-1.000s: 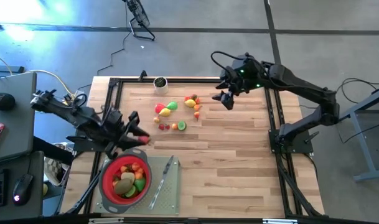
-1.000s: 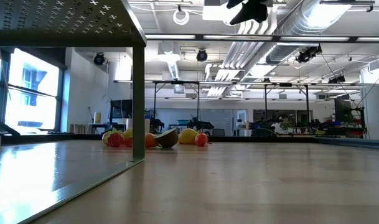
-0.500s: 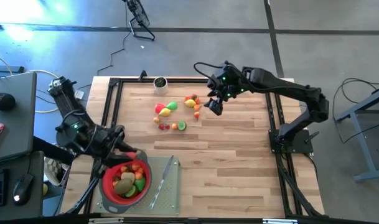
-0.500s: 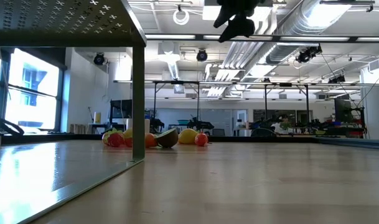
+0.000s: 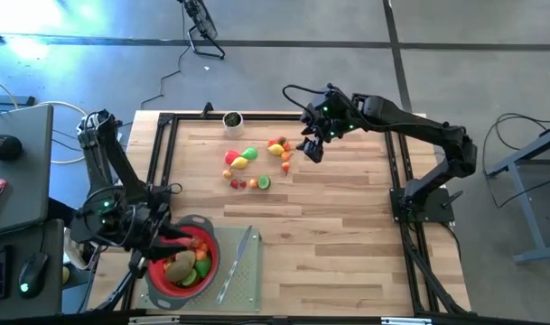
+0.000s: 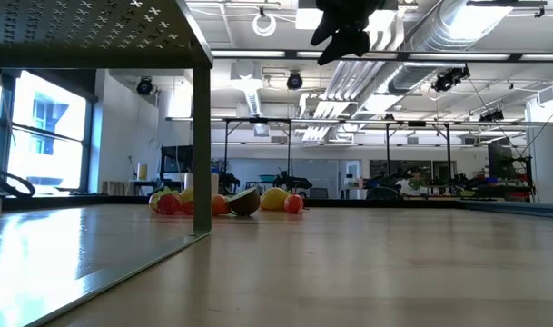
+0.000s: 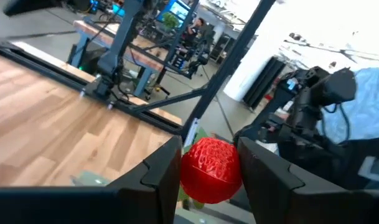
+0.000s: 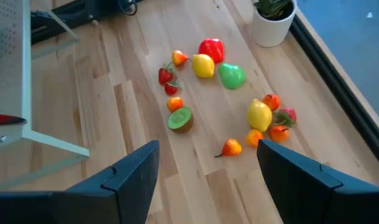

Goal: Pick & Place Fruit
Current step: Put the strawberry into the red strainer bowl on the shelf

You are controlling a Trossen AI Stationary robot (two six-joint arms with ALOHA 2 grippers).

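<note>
- Left gripper (image 7: 209, 171) pinches a red fruit (image 7: 210, 169) over the strainer (image 5: 159, 266).
- Right gripper (image 8: 205, 180) spread above the wooden table (image 5: 338, 235) (fruits (image 8: 203, 65) below).
- Workshop behind.

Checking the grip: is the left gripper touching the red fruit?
Touching. The left wrist view shows the red fruit pinched between the left gripper's two fingers.

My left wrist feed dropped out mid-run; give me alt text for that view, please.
The left claw grips a bumpy red fruit between its two dark fingers. Beyond it lie the wooden table with its black frame, and the room behind.
</note>
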